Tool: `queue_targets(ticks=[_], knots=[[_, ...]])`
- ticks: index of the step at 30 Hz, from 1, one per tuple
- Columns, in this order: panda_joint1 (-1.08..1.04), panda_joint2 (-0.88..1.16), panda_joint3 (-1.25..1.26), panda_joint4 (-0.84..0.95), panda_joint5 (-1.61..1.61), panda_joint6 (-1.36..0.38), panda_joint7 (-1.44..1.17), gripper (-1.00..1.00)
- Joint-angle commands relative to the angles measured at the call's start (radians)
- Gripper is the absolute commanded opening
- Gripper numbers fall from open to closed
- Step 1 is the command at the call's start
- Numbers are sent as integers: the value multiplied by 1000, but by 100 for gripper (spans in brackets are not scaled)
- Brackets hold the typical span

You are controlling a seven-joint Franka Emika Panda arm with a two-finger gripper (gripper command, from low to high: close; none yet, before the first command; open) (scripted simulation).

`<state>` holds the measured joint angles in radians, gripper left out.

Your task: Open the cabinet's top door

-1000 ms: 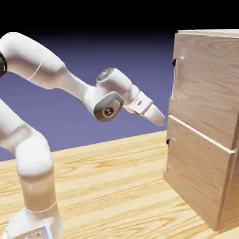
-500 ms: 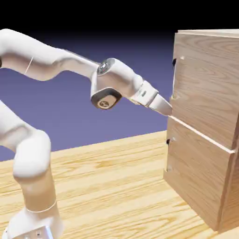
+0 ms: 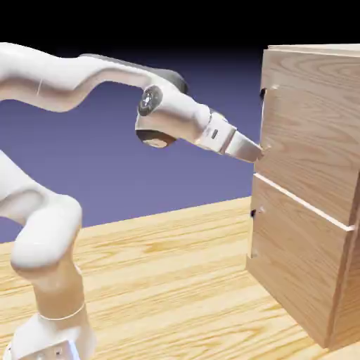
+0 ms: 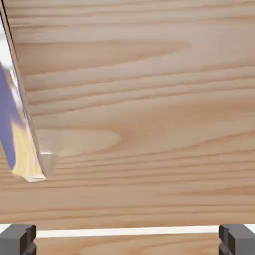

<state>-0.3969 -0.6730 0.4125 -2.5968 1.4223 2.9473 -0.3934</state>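
Below the top door (image 4: 149, 99), a white gap (image 4: 129, 231) runs across.

- The cabinet (image 3: 302, 190) stands on the worktop (image 3: 155, 281), at the exterior view's right; the arm (image 3: 53, 242) is at the left.
- In the cabinet's front, the top door (image 3: 313, 126) lies directly above the lower door (image 3: 299, 260).
- Each door has its handle along its left edge in the exterior view: upper handle (image 3: 263, 118), lower handle (image 3: 252, 233).
- The fingers (image 4: 18, 240) are near the upper handle's lower end; contact is unclear.
- In the hand view, that handle lies left, above the gap (image 4: 127, 232) between the doors.
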Motion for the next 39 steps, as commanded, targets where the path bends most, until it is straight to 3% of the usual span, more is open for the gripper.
queue_targets(ticks=[1, 33, 39], knots=[[-13, -3, 13, 7, 44, -3, -35, 100], [-411, -104, 415, 214, 1430, -90, -1140, 100], [-585, 8, 547, 350, 1475, -110, -1198, 100]])
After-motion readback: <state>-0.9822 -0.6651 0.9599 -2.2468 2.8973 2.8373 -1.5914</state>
